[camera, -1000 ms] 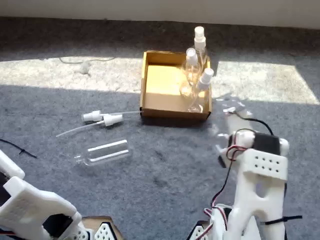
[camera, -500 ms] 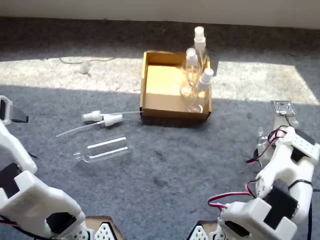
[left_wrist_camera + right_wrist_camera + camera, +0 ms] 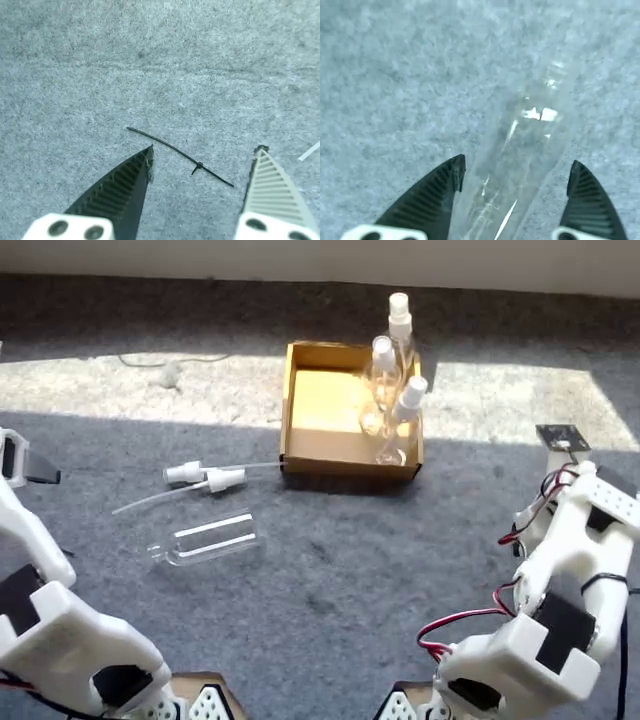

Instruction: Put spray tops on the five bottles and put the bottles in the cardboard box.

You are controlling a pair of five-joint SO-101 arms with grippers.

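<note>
My right gripper (image 3: 517, 160) spread wide, a lying clear bottle (image 3: 530, 130) between its fingers, my left gripper (image 3: 205, 148) wide above a cable tie (image 3: 180, 155)

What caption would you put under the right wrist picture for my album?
Open right pincer either side of a clear bottle lying on grey carpet.

The high view looked steeply down from above the arms' bases, at the frame's bottom, across the grey carpet (image 3: 330, 570), with the cardboard box (image 3: 330, 410) upper centre. Each wrist view faced down, close to that same carpet, past the left gripper (image 3: 205, 148) or the right gripper (image 3: 517, 160).
</note>
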